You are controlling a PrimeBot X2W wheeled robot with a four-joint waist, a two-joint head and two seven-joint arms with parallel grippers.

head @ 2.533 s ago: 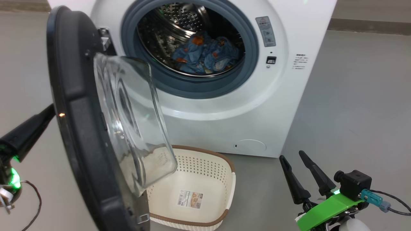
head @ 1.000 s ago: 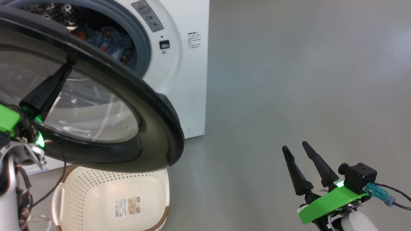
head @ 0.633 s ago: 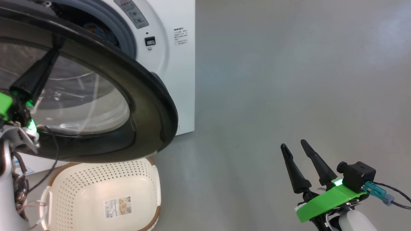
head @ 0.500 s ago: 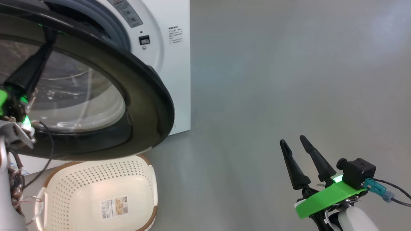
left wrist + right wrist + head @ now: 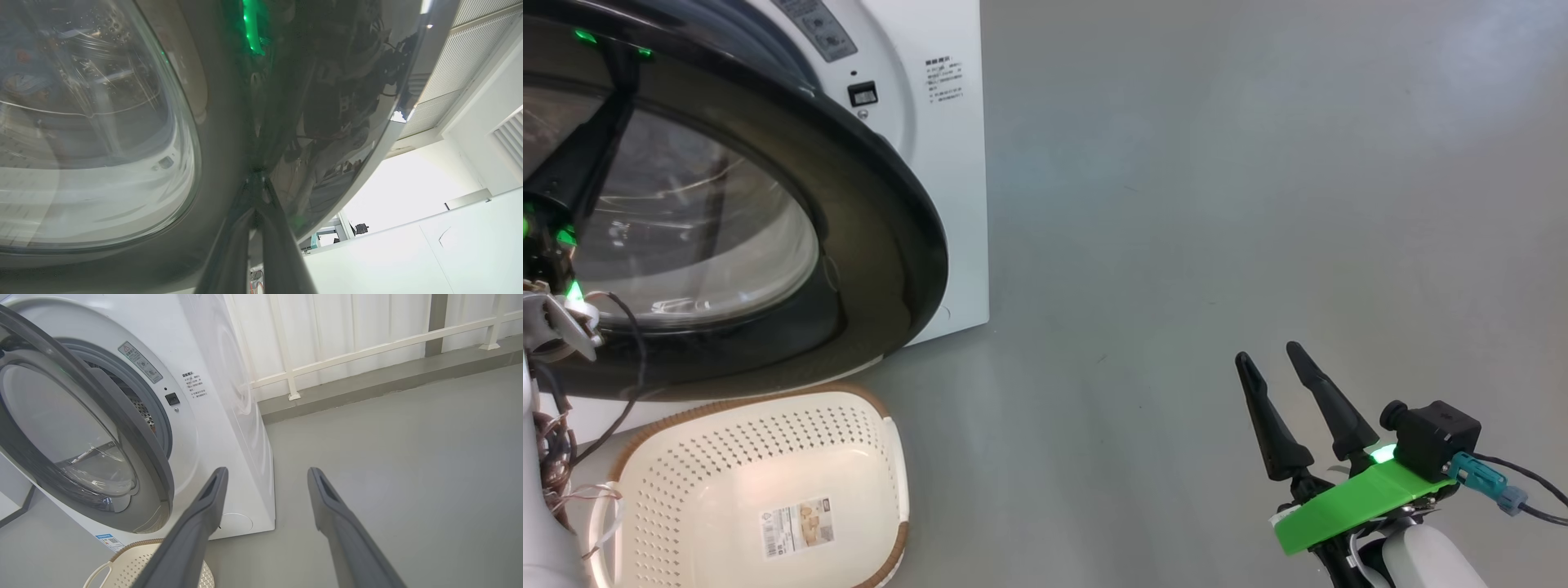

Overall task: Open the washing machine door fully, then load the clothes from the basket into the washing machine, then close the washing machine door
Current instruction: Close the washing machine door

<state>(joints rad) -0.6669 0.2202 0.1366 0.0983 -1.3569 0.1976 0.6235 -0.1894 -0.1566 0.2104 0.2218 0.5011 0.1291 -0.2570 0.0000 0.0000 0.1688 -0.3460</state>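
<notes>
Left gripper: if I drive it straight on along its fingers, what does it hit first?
The door: the shut left gripper points at its black rim, tips apparently touching it, so there looks to be no free travel.

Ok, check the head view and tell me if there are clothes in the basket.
No, the basket lies bare down to its smooth bottom, with just its label sticker showing.

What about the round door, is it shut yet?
Not yet, partly open. In the right wrist view, the washing machine door stands away from the grey gasket.
</notes>
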